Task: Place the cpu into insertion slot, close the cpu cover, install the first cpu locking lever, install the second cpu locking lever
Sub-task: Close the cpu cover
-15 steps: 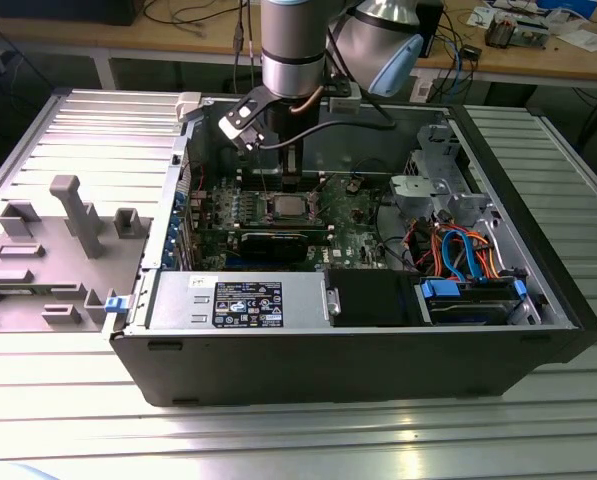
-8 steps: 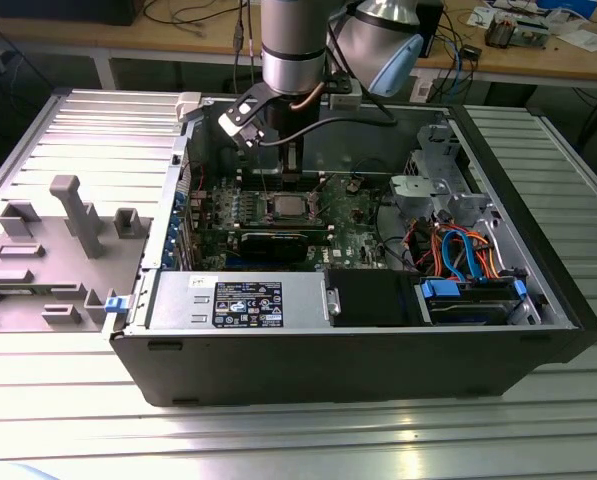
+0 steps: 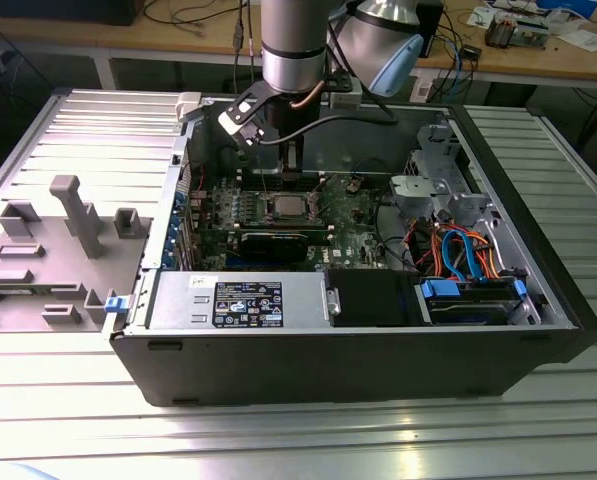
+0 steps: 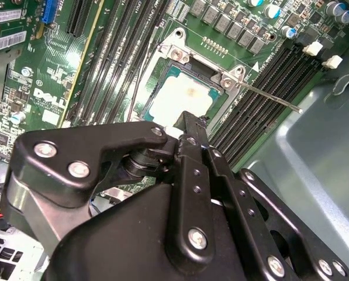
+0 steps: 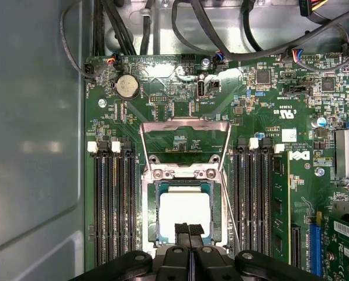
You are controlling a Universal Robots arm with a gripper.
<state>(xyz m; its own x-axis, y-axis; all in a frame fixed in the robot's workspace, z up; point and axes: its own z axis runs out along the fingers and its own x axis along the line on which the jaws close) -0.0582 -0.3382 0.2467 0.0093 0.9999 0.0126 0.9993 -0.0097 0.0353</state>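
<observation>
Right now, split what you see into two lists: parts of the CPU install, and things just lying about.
Job in hand:
cpu, seated in the insertion slot
cpu cover, raised open
locking lever, swung out
gripper, above the cpu

Lying about:
coin battery
memory slots
drive cables
grey fixture outside the case

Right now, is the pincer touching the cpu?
Cannot tell. In the first wrist view the pincer overlaps one edge of the cpu, but neither contact nor a gap shows plainly.
</observation>
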